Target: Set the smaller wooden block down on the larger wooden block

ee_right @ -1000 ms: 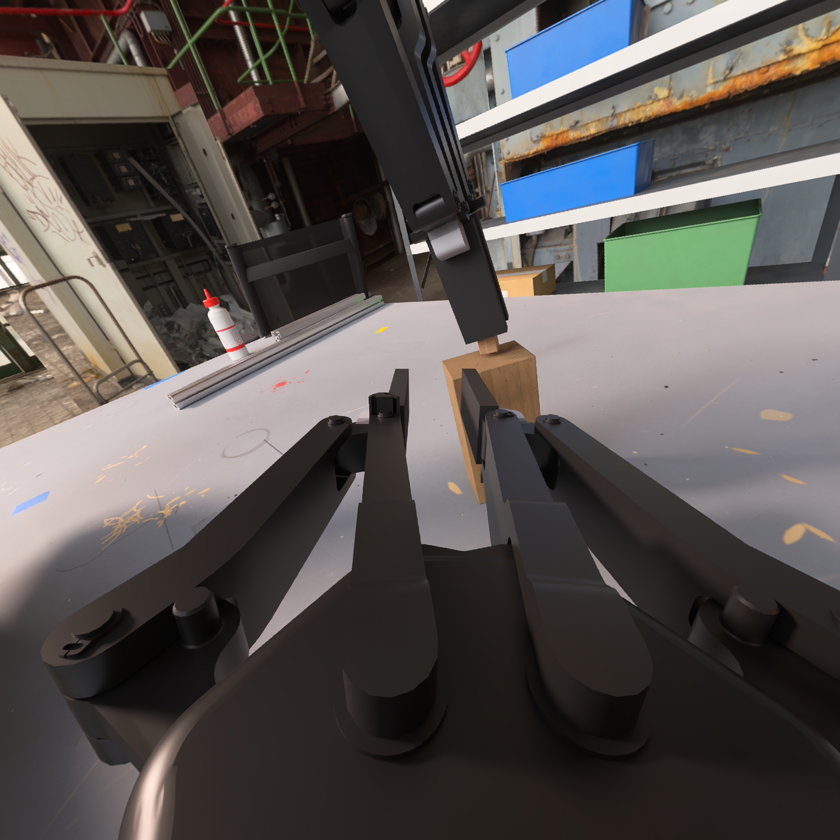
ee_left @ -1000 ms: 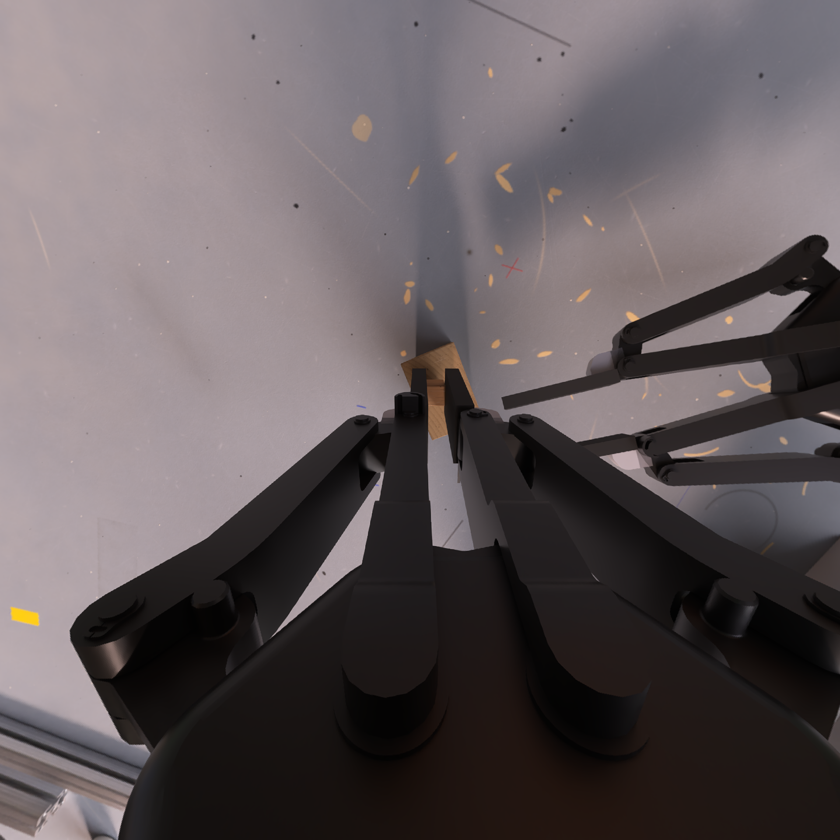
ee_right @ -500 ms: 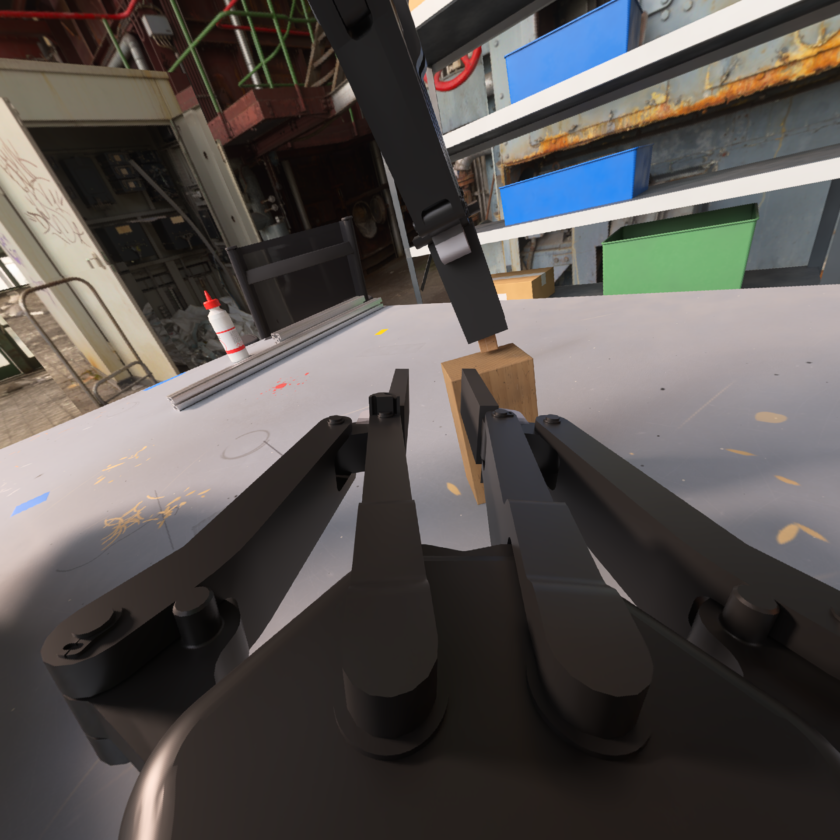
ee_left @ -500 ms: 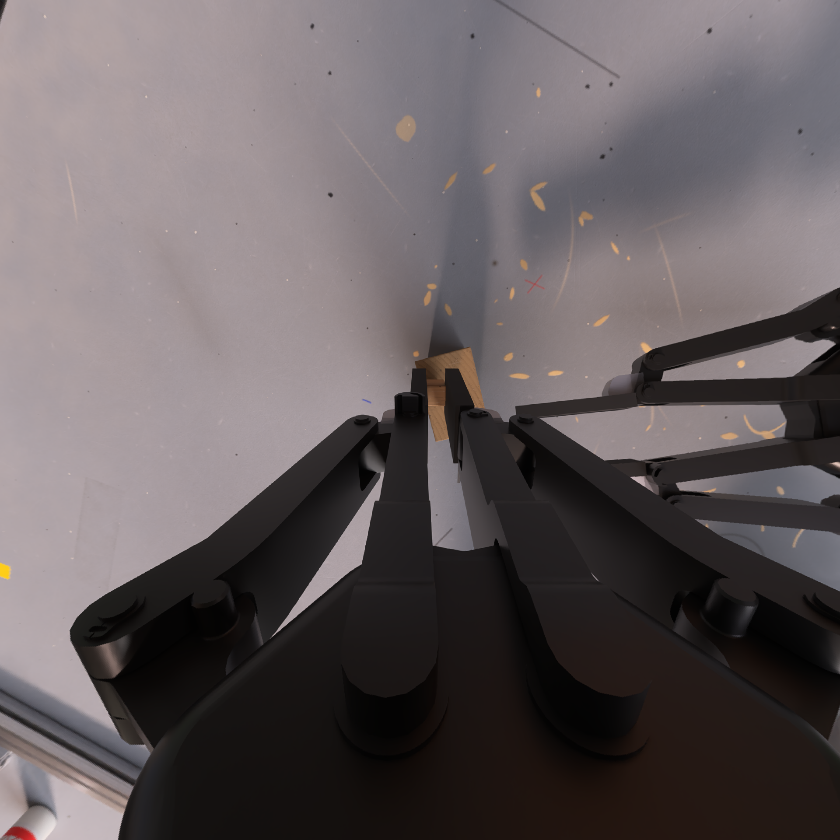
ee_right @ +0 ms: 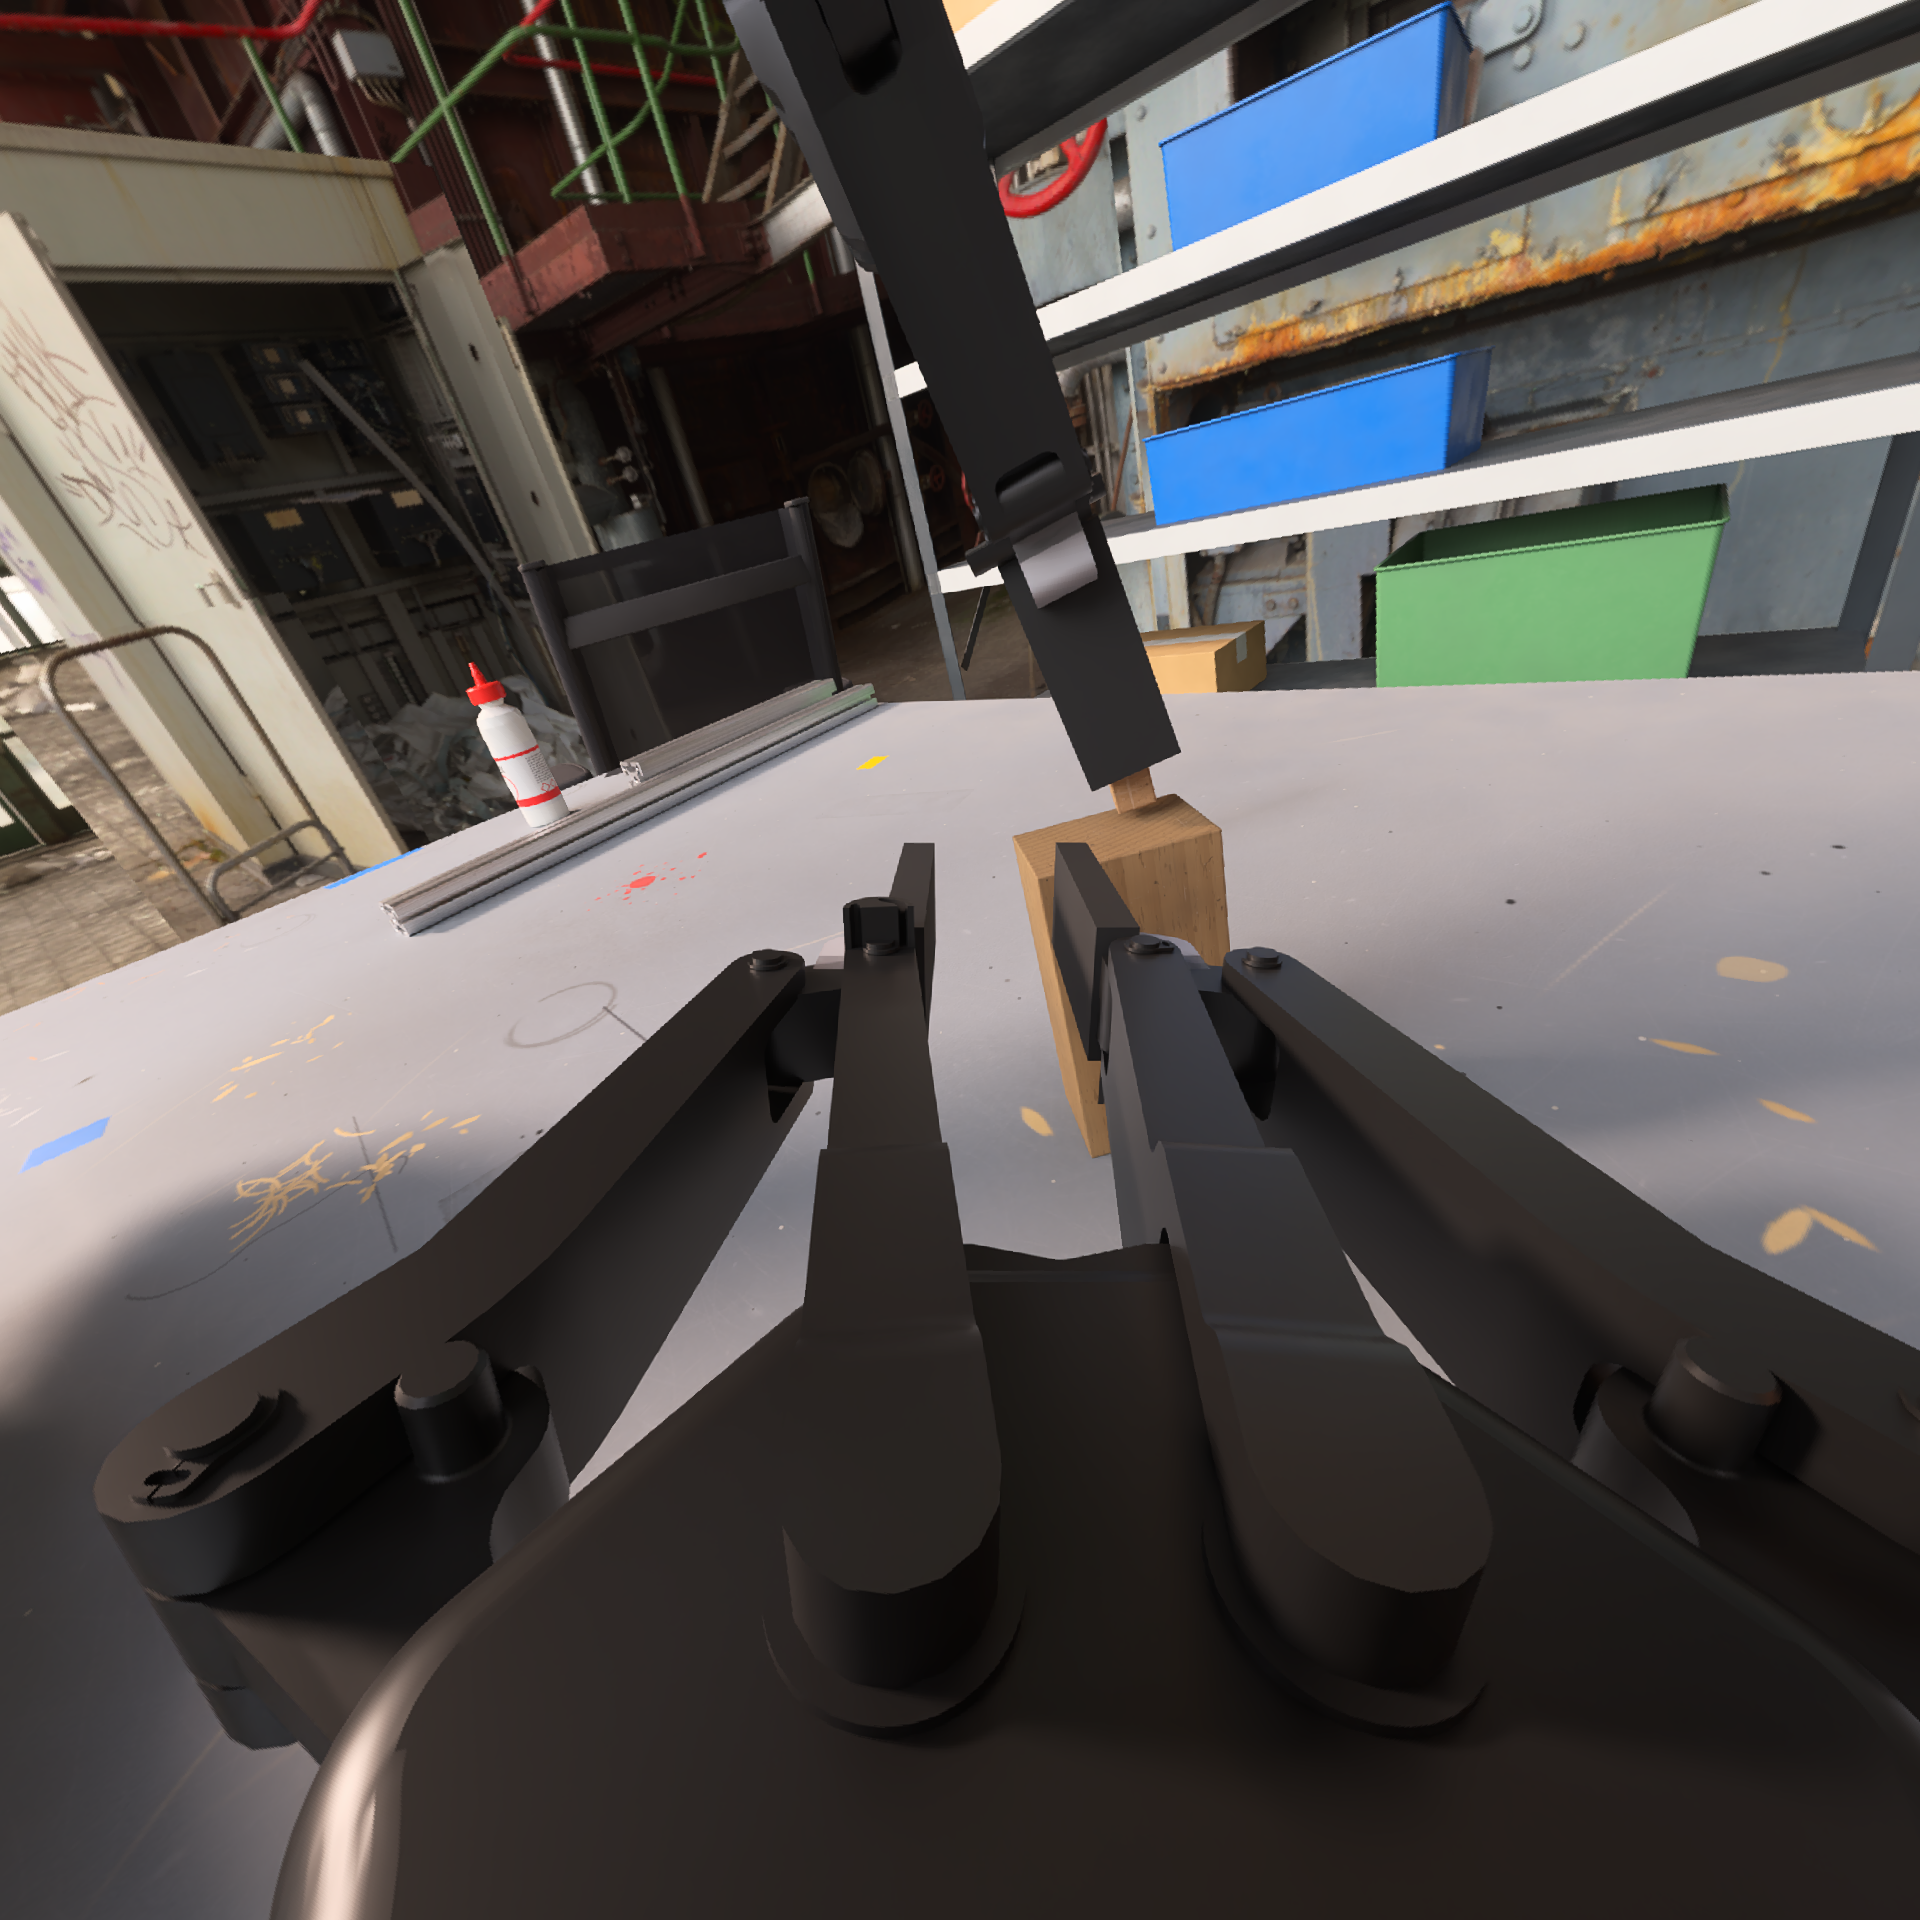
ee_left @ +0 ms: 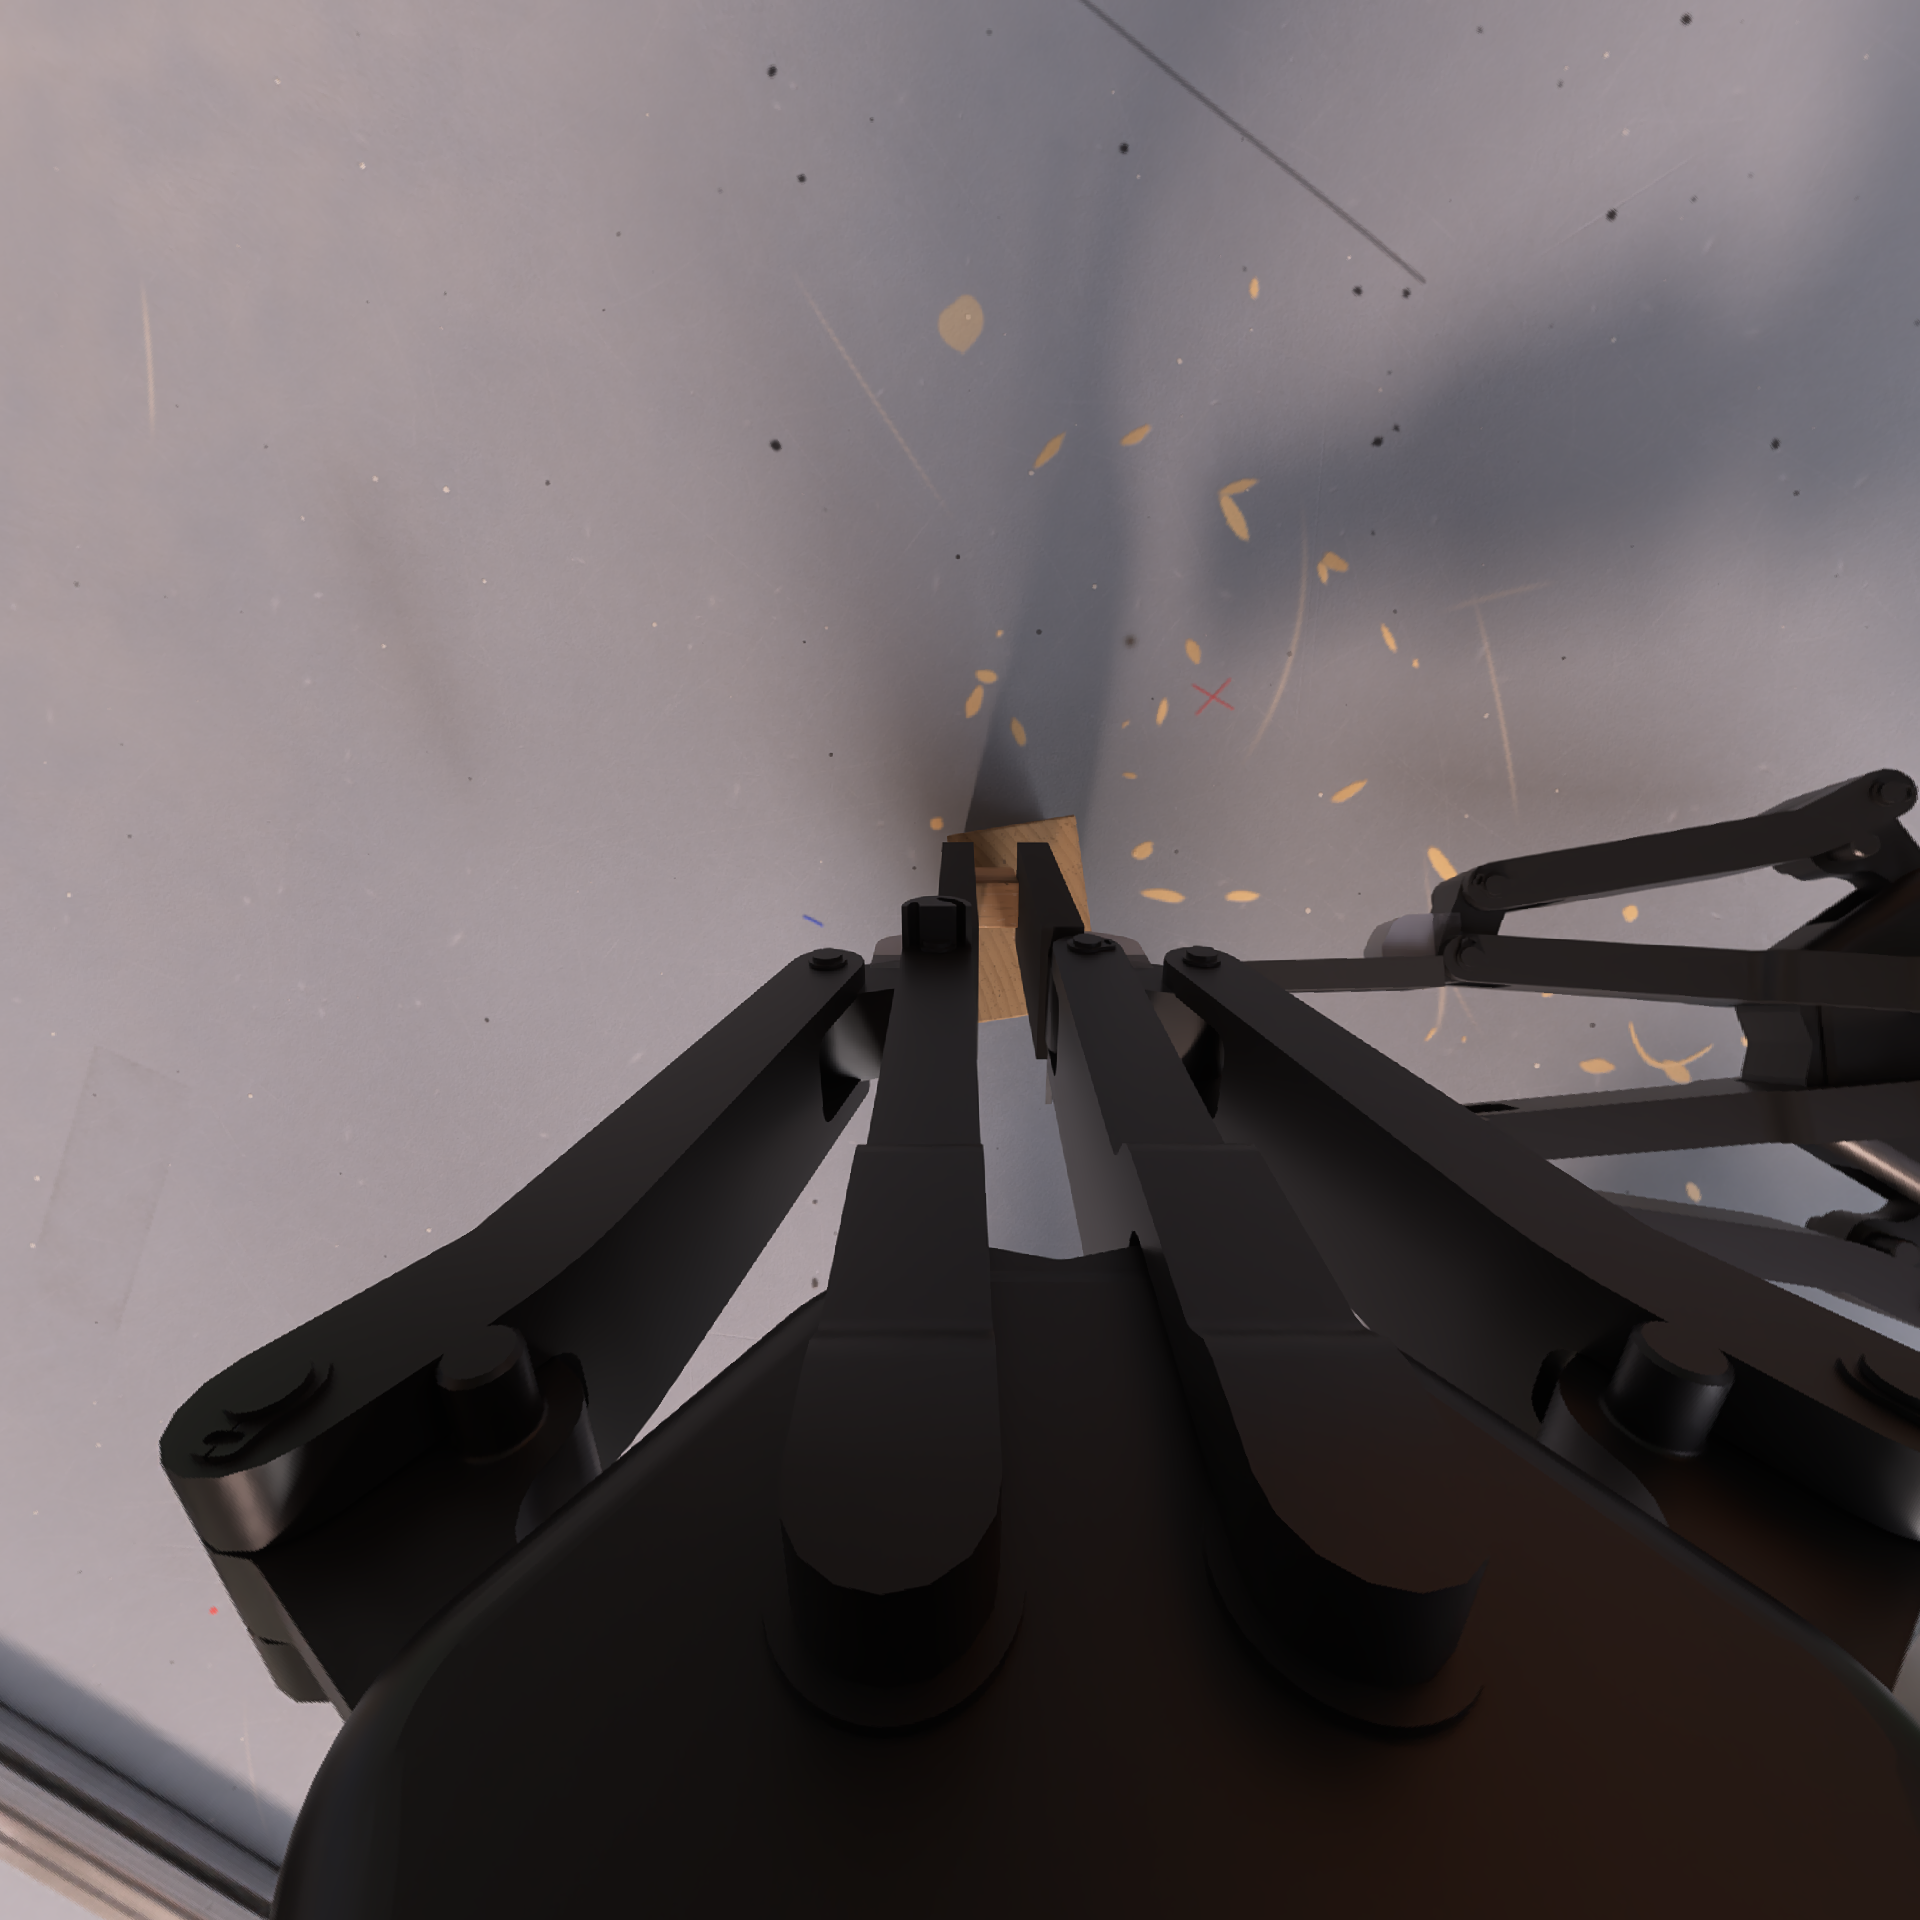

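The larger wooden block [ee_right: 1164, 894] stands upright on the grey table [ee_right: 1558, 831]. My left gripper [ee_left: 994, 873] comes down from above and is shut on the smaller wooden block [ee_right: 1135, 792], a small peg held right at the larger block's top face. I cannot tell whether they touch. In the left wrist view the smaller block [ee_left: 995, 883] sits between the fingertips, with the larger block [ee_left: 1062, 844] below it. My right gripper [ee_right: 992, 883] is open and empty, low over the table, just left of and in front of the larger block.
A white glue bottle with a red cap [ee_right: 514, 748] and an aluminium rail [ee_right: 634, 810] lie at the table's far left edge. Shelves with blue bins [ee_right: 1309, 114], a green bin [ee_right: 1548, 592] and a cardboard box [ee_right: 1205, 655] stand beyond the table.
My left gripper has shifted and tilted slightly over the larger block, still holding the smaller block at its top. The right gripper has not moved.
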{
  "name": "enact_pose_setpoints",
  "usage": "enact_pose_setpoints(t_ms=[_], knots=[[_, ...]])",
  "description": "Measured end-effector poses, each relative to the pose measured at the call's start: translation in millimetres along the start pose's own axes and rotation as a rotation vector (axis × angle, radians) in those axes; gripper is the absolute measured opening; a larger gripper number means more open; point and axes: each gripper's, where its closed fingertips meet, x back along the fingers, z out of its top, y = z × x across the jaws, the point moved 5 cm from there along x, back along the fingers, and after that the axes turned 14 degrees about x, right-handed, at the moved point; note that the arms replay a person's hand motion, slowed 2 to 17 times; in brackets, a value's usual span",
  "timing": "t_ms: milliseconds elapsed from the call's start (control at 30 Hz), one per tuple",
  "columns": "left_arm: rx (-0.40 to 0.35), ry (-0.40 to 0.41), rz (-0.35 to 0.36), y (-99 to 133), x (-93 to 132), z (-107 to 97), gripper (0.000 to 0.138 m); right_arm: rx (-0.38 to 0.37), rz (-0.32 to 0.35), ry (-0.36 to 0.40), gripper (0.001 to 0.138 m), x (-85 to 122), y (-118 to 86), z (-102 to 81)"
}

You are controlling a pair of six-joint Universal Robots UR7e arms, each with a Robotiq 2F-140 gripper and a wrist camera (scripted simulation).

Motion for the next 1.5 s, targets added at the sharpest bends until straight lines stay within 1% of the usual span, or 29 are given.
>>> enact_pose_setpoints(t_ms=[233,733,1267,1500], knots=[[0.040,0.006,0.003,-1.8,-0.1,1.5,0.011,0.008,0.000,0.000,0.031,0.3,-0.9,0.6],[0.104,-0.010,-0.040,2.9,0.8,2.0,0.011,0.017,0.009,-0.013,0.031,-1.0,-2.6,-0.4],[0.144,-0.027,-0.009,3.6,-0.6,2.1,0.011,0.019,0.020,-0.017,0.031,-2.8,-5.3,-0.5],[0.163,-0.022,0.001,4.0,-0.8,2.9,0.011,0.023,0.024,-0.019,0.031,-3.2,-6.8,-0.2]])
